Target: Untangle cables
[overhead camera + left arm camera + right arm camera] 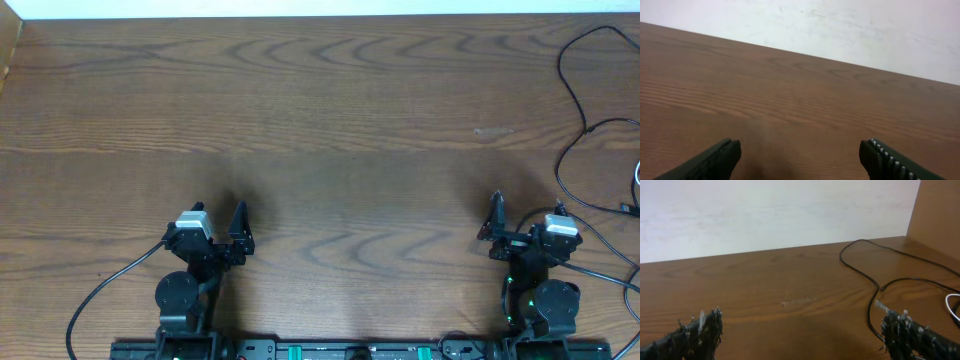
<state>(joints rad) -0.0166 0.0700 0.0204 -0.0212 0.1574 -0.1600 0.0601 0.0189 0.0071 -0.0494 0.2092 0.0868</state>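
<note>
Black cables [572,93] lie in loose curves at the table's far right edge. They also show in the right wrist view [860,270], running past my right finger. A bit of white cable [636,175] shows at the right border, and as a white loop in the right wrist view [952,300]. My right gripper [497,228] [800,332] is open and empty, well above the table just left of the cables. My left gripper [238,232] [800,155] is open and empty over bare wood at the front left, far from the cables.
The wooden table [330,120] meets a white wall at the back. A raised wooden side wall [937,210] stands at the right. A thick black arm wire [100,290] runs from the left arm to the front edge.
</note>
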